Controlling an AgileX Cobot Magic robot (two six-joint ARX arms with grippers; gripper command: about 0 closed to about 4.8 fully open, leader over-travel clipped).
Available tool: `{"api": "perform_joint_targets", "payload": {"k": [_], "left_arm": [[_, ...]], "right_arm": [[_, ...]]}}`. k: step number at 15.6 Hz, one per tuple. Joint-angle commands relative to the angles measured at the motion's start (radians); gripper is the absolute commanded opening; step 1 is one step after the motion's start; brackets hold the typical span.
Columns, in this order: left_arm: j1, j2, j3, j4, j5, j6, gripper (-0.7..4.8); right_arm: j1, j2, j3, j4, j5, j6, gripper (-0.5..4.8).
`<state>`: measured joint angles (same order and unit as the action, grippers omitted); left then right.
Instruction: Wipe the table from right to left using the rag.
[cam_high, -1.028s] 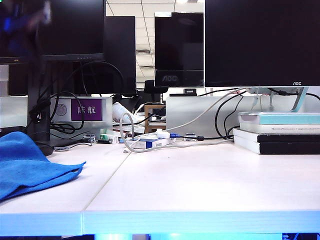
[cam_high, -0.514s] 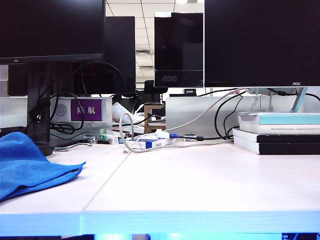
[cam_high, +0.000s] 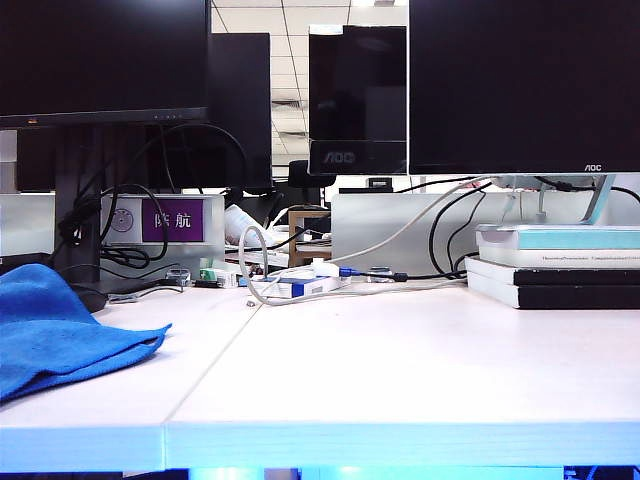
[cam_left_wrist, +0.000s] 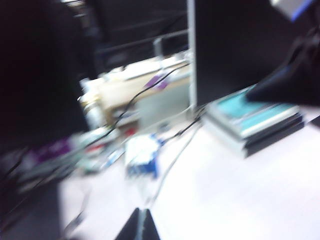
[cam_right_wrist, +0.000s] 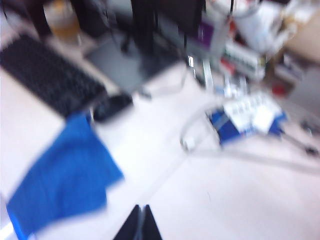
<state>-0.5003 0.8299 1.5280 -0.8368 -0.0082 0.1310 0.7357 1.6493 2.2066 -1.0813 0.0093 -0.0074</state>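
Blue fuzzy microfibre rag (cam_high: 60, 330) lay released at the wide white table's (cam_high: 400, 370) left end, so wiping looked finished. Left gripper (cam_left_wrist: 141, 225) and right gripper (cam_right_wrist: 141, 223) hung overhead, both pinched together, empty.

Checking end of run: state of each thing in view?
rag: crumpled on the table's left side, not held
table: bare across the middle and right
monitors: screens dark
books: stacked flat, back right
left hand: shut, off the table
right hand: shut, empty, above the table
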Motion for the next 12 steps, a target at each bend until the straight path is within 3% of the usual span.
{"api": "perform_joint_targets", "payload": {"k": [1, 4, 6, 7, 9, 12], "left_arm": [[0.000, -0.241, -0.197, 0.016, -0.078, -0.051, -0.06], [0.000, -0.422, -0.435, 0.057, -0.105, -0.080, -0.06], [0.000, -0.522, -0.653, 0.187, -0.065, -0.136, -0.06], [0.000, -0.554, -0.814, 0.278, -0.005, -0.154, -0.06], [0.000, -0.551, -0.939, 0.351, 0.033, -0.208, -0.06], [0.000, -0.549, -1.093, 0.421, 0.016, -0.252, -0.06]], "right_arm": [[0.002, -0.077, 0.002, -0.115, 0.045, -0.048, -0.06], [0.002, -0.138, 0.002, -0.138, 0.045, -0.047, -0.06], [0.002, -0.168, -0.004, -0.168, 0.045, -0.046, -0.06], [0.002, -0.203, -0.052, -0.178, 0.046, -0.045, -0.06], [0.002, -0.256, -0.148, -0.152, 0.045, -0.036, -0.06], [0.002, -0.371, -0.365, -0.038, 0.045, -0.013, -0.06]]}}
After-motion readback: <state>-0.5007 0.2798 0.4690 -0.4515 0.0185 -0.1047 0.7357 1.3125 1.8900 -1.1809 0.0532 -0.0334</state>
